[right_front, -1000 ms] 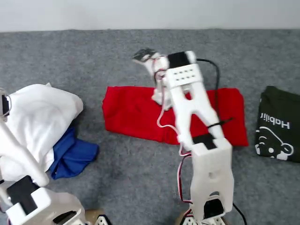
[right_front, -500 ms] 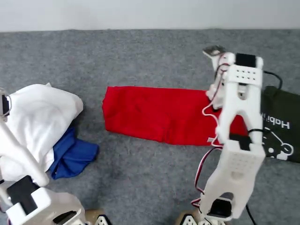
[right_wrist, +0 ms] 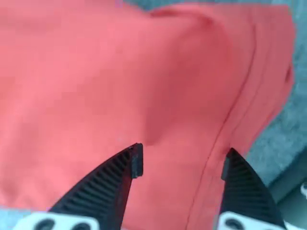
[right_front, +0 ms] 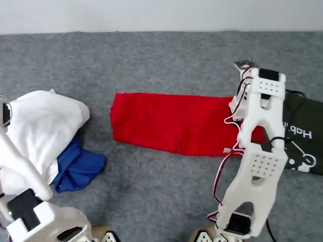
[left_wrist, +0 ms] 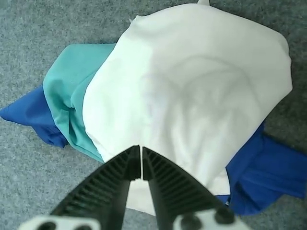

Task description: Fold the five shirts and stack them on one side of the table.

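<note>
High view: the long red cotton shirt [right_front: 171,123] lies as a flat, partly folded strip across mid-frame. The right gripper [right_wrist: 182,163] is over its right end, jaws gaping wide, empty. Looks like the cross-fold step. Next move needs a clean pinch on the hemmed edge (probably both layers). The left gripper [left_wrist: 142,165] hangs closed, holding nothing, over the crumpled white shirt [left_wrist: 192,86] at frame left.

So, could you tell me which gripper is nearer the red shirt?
Right. The right gripper hangs open just over the red shirt; the left gripper is shut above the white shirt, well away from it.
</note>
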`<action>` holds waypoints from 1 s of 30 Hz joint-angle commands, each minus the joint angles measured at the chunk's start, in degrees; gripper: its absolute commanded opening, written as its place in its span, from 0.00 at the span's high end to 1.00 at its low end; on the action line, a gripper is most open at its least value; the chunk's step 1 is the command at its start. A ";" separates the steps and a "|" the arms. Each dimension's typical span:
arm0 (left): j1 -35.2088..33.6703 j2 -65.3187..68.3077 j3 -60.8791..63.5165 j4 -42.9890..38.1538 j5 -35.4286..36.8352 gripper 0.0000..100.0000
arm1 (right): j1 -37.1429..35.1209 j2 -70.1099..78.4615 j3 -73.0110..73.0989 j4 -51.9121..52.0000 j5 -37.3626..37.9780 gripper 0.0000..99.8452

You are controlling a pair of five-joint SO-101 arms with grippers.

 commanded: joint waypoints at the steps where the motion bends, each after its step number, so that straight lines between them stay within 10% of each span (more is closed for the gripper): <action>1: 0.35 -2.64 -2.24 0.70 -0.53 0.98 | 1.36 1.27 -0.53 -3.38 -2.20 0.73; 7: 0.35 -2.64 -2.24 0.79 -0.62 0.98 | 1.27 4.09 -0.53 -3.12 -4.57 0.76; 12: 0.35 -2.90 -2.24 0.79 -0.62 0.98 | 1.36 4.00 -0.53 -2.86 -2.20 1.00; 30: 0.35 -2.99 -2.15 0.70 -0.62 0.98 | -7.60 -13.14 -6.42 13.93 6.42 0.99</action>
